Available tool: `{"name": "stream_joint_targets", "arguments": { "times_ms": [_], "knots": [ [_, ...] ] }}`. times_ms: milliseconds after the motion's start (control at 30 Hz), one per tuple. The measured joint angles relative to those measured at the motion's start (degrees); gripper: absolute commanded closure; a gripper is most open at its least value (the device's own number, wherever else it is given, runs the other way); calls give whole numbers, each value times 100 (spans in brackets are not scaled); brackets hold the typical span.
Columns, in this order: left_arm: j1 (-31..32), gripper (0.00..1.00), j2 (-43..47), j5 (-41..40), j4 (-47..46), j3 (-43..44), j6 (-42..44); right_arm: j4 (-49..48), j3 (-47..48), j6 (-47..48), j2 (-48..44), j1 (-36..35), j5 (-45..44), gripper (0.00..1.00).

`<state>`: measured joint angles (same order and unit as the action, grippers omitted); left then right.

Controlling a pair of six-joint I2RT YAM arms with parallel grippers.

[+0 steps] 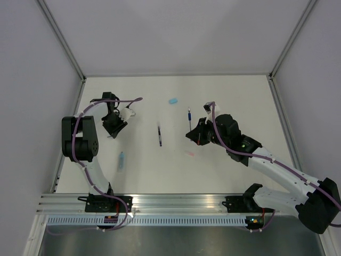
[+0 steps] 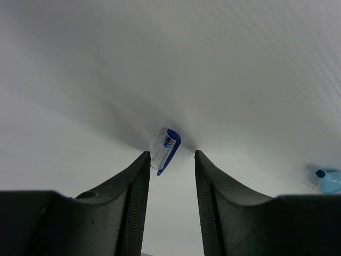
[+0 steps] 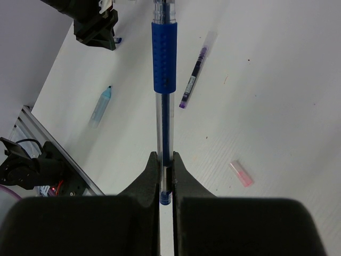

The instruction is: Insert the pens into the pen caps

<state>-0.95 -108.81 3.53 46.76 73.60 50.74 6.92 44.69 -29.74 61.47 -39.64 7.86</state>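
Note:
My right gripper [image 3: 165, 160] is shut on the rear end of a dark blue pen [image 3: 164, 80], which sticks out ahead of the fingers; in the top view the pen [image 1: 189, 117] points toward the back of the table from the gripper [image 1: 192, 133]. My left gripper [image 2: 170, 157] is open and low over the table at the left [image 1: 113, 128]. A clear pen cap with a dark blue clip [image 2: 166, 148] lies just ahead of its fingertips, near the left finger. A black pen [image 1: 159, 136] lies mid-table. A pink cap [image 1: 189, 154] lies near the right gripper.
A light blue cap [image 1: 172, 100] lies toward the back. A pale blue marker [image 1: 121, 160] lies at the front left, and shows in the left wrist view [image 2: 327, 181] and right wrist view [image 3: 100, 105]. Metal rails run along the table's near edge [image 1: 176, 202].

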Motion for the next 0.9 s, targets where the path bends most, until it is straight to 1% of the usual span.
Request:
{"name": "stream_joint_targets", "arguments": {
  "times_ms": [300,733,800,900],
  "knots": [
    [0,56,-61,-153,-28,-72,0,37,0,0,-109,0,-2,100],
    [7,57,-118,-168,2,-2,-4,39,0,4,-118,0,-22,100],
    [7,58,-118,-168,-2,-2,-4,42,0,4,-120,0,-22,100],
    [9,62,-118,-164,-9,-4,-4,42,0,11,-140,0,-22,100]
  ]
}}
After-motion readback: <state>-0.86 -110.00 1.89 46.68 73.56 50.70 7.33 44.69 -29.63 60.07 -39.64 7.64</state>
